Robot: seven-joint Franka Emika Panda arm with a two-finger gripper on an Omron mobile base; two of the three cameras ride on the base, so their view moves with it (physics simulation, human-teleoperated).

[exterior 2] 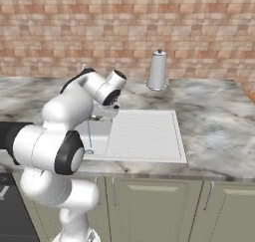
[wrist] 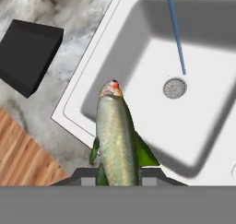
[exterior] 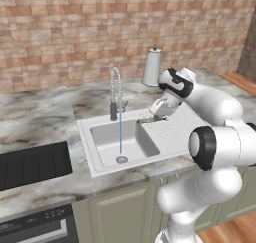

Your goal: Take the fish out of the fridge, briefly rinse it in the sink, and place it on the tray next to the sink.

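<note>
My gripper (wrist: 118, 178) is shut on the fish (wrist: 116, 135), an olive-green and yellowish fish whose head points out over the basin of the white sink (wrist: 138, 43). In the left base view the gripper (exterior: 154, 117) hangs at the basin's right rim, by the ribbed drainboard (exterior: 177, 132), with the fish (exterior: 146, 120) sticking out toward the basin. A thin blue stream of water (exterior: 120, 134) falls from the chrome faucet (exterior: 116, 94) onto the drain (wrist: 175, 88), apart from the fish. The black tray (exterior: 32, 164) lies on the counter left of the sink. The fridge is out of view.
A tall silver canister (exterior: 151, 67) stands on the marble counter (exterior: 40, 117) behind the drainboard, against the brick wall. The arm's elbow (exterior: 215, 147) bulks over the counter's front edge at the right. Green cabinet doors (exterior 2: 149, 206) run below.
</note>
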